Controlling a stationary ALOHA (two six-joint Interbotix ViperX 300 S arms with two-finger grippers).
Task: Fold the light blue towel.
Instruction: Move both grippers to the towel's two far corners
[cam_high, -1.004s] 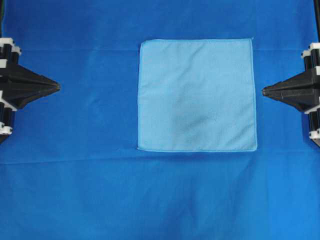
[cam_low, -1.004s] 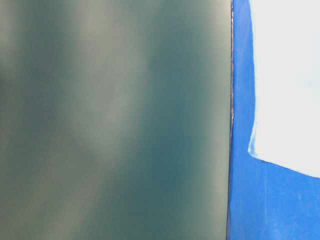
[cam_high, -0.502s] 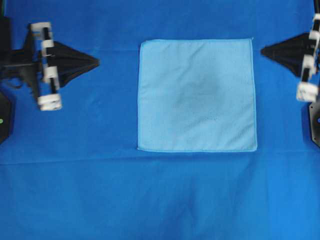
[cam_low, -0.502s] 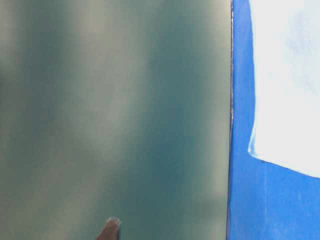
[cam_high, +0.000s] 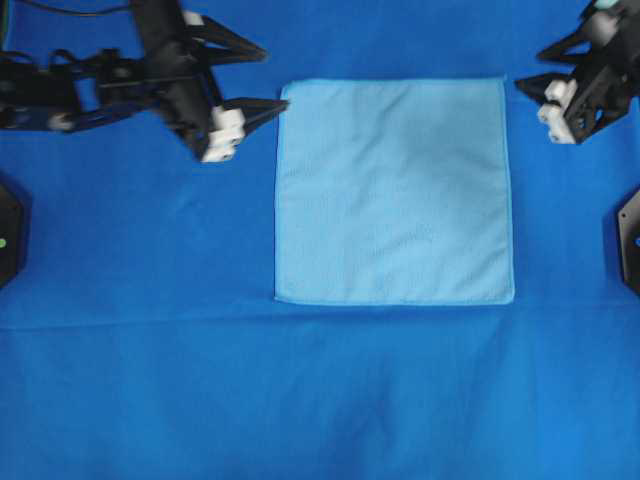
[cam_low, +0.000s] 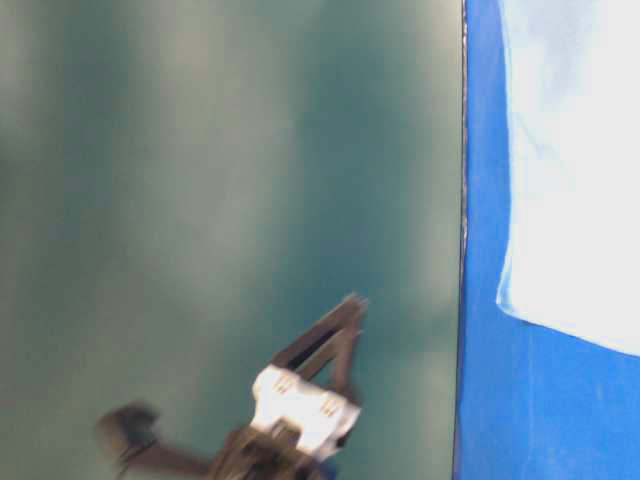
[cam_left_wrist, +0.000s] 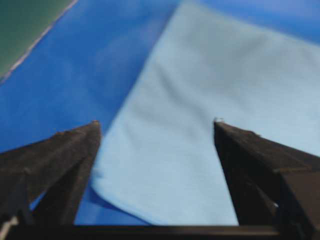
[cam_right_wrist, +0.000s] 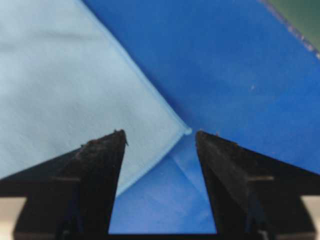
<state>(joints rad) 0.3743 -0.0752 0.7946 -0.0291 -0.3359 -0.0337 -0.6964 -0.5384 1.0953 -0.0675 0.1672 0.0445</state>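
Both black, wedge-fingered claws gape wide and hold nothing: the left claw (cam_high: 268, 78) hangs just off the ten-o'clock corner of the light blue towel (cam_high: 394, 190), the right claw (cam_high: 538, 68) just off its two-o'clock corner. The tabletop wears a smooth royal-blue cloth (cam_high: 300, 390), a dull green wall (cam_low: 200, 180) behind. The towel lies flat, square, thin-hemmed and finely napped, slightly toward twelve o'clock of centre.

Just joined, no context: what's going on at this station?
Two robot arms are setting up to fold a pale sky-blue square microfibre towel lying flat and unfolded on a large royal-blue cloth. The left tool is open at the towel's far left corner, and the right tool is open beside the far right corner. Neither tool grips the towel yet.
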